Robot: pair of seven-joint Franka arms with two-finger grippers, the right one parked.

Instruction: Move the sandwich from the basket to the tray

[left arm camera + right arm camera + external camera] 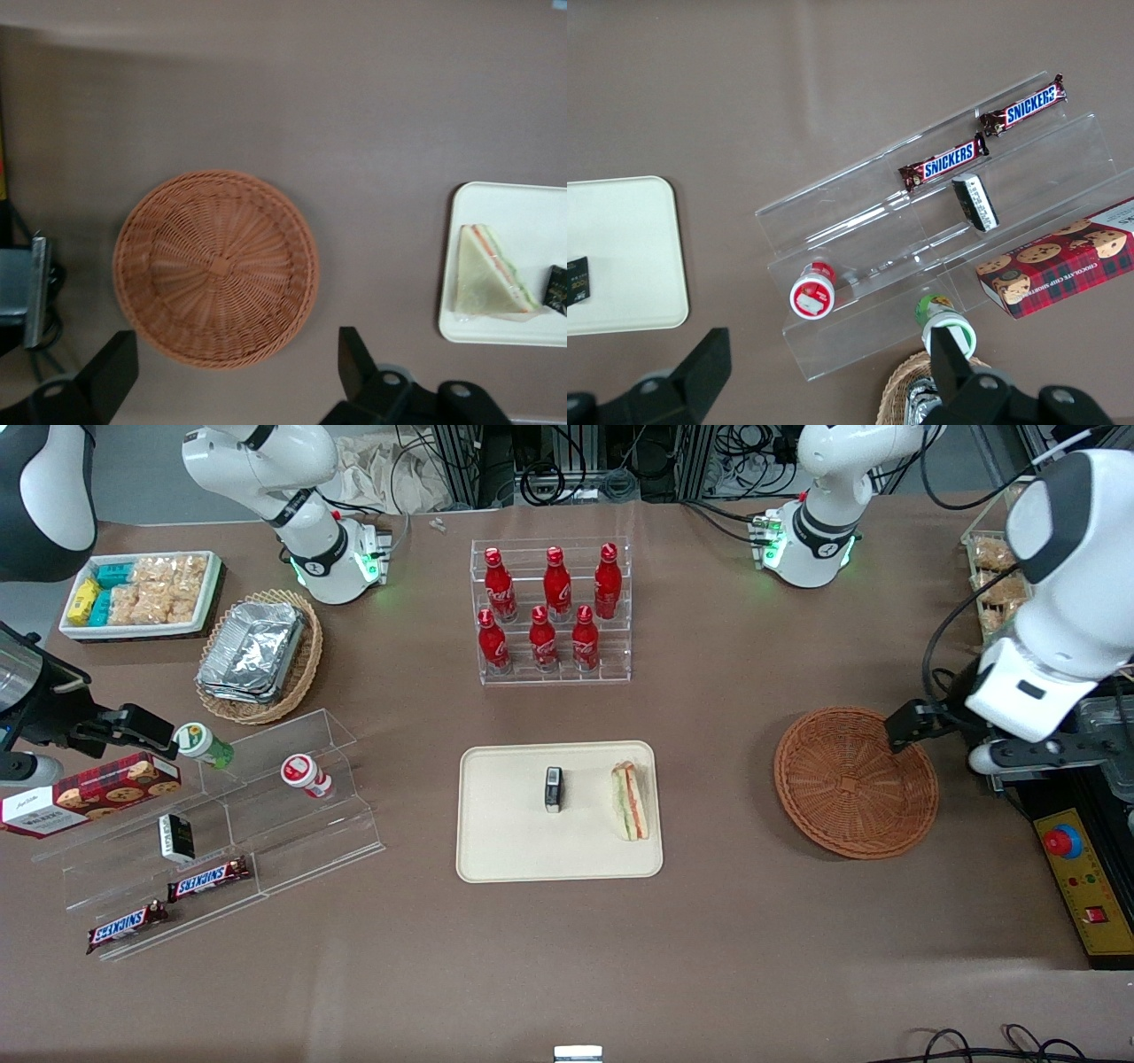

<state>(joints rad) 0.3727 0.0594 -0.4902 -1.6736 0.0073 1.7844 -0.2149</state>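
Closest to the front camera among the task's things, the tray (496,850) sits flat on the brown surface (709,957), and the sandwich (630,801) lies on it, at the tray's end toward the working arm. Its orange-red and green filling stripe shows along the cut edge. A small black packet (553,788) rests near the tray's middle, beside the sandwich but apart from it.

Well apart from the tray, toward the working arm's end of the surface, the reddish-brown basket (856,781) holds nothing. The end effector (232,372) hangs above the basket's edge, its two fingers (352,359) spread wide with nothing between them.

Farther from the front camera than the tray, a clear rack (554,677) carries six red bottles (556,584) in two rows. Toward the parked arm's end, a tan wicker basket (301,673) holds foil containers (252,651), and a white bin (208,602) of snack packets lies beside it. Nearer the front camera there, a clear stepped stand (301,841) bears two Snickers bars (208,879), a small dark box (176,837), two capped bottles (306,773) and a cookie box (93,790)
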